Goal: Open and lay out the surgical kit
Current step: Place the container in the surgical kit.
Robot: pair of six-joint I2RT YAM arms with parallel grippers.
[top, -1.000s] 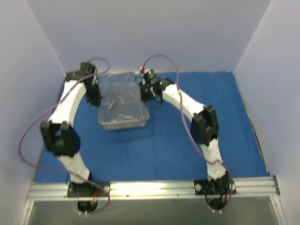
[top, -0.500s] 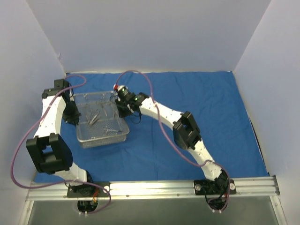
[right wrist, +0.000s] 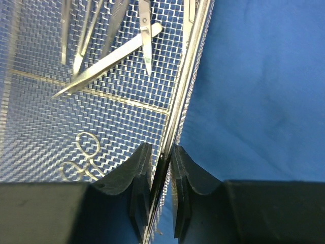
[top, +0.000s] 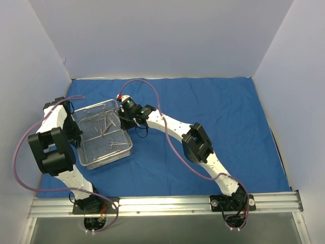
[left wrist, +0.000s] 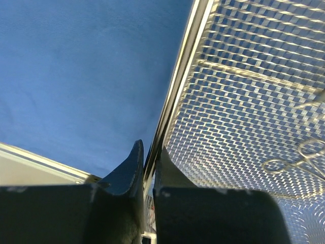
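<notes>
The silver wire-mesh tray [top: 87,156] sits at the left on the spread royal-blue cloth [top: 218,112], turned slightly. Several thin silver instruments [top: 104,122] lie loose inside it. My left gripper [top: 76,133] is shut on the tray's left rim [left wrist: 175,86], one finger on each side of it. My right gripper [top: 123,113] is shut on the tray's far right rim [right wrist: 177,107]. In the right wrist view, instrument blades [right wrist: 111,56] and ring handles [right wrist: 84,152] lie on the mesh. A ring handle [left wrist: 299,157] shows in the left wrist view.
White walls close in the back, left and right. The left wall stands close to my left arm [top: 51,152]. A metal rail [top: 167,204] runs along the near edge. Bare blue cloth spreads to the right of the tray.
Both arms have moved the tray from the back middle of the cloth to the left and nearer, turning it slightly. Both grippers have stayed on its rim.
</notes>
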